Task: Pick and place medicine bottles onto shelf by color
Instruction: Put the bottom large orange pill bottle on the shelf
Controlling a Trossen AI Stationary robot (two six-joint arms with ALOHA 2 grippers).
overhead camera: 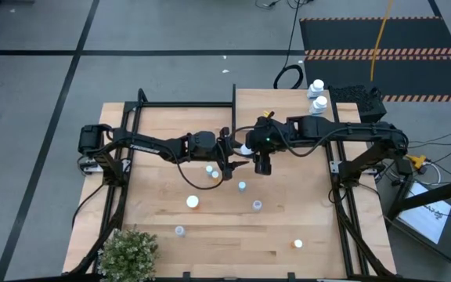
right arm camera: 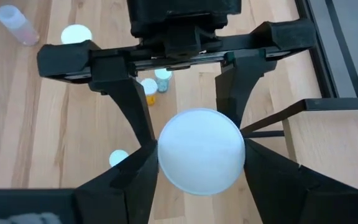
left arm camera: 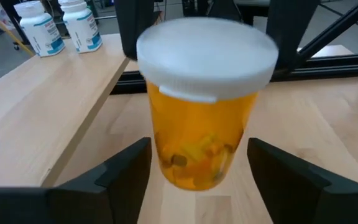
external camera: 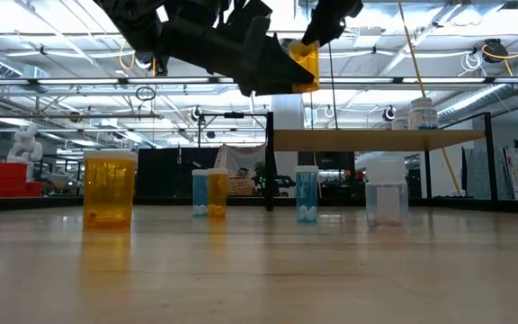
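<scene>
Above the table, right tool [right arm camera: 199,167] clamps orange bottle [left arm camera: 202,99].

Bright even overhead light; low view backlit; wrist close-ups blurred.

In the high view the orange bottle [overhead camera: 245,148] is nearly covered by the two grippers — only a sliver of white cap shows. The left wrist view blurs its white cap [left arm camera: 206,51], but the pills inside can be made out. The labels on the two white bottles [left arm camera: 59,26] on the shelf [left arm camera: 36,112] are unreadable — both are too small and blurred.
</scene>
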